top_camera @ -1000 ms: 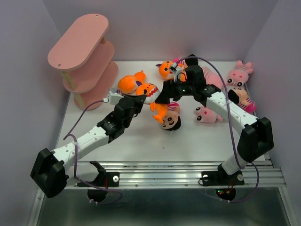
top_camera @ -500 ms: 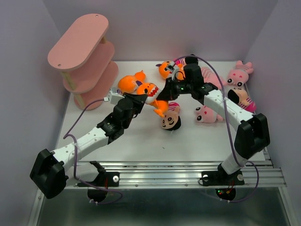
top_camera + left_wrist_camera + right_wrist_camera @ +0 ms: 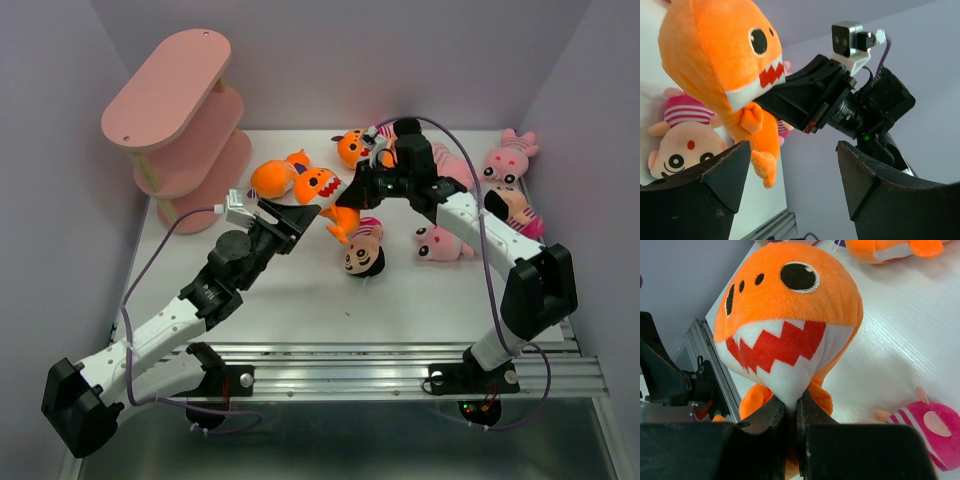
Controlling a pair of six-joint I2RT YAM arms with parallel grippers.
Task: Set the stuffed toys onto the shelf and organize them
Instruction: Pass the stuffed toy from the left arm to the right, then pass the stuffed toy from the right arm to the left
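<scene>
1. Jaws pinched tight on the white underside of an orange shark toy [image 3: 790, 315], the right gripper [image 3: 792, 407] holds the plush head-up above the middle of the white table [image 3: 290, 290].
2. Opposite it, the left gripper [image 3: 790, 147] reaches in from the left with its fingers spread wide. The shark hangs just beyond them, touching neither finger, and this gripper holds nothing.
3. Directly below the held shark, a black-haired doll [image 3: 362, 255] in magenta stripes lies face-up on the table.
4. A second orange shark [image 3: 270, 178] lies just left of the held one, and a third [image 3: 350, 147] lies at the far edge behind the right arm.
5. Two pink striped animals lie to the right, one [image 3: 510, 155] in the far right corner and one [image 3: 440, 245] nearer. Another doll [image 3: 515, 210] lies between them, partly hidden by the right arm.
6. The pink three-tier shelf [image 3: 170, 90] stands at the far left corner, right beside the second orange shark.
</scene>
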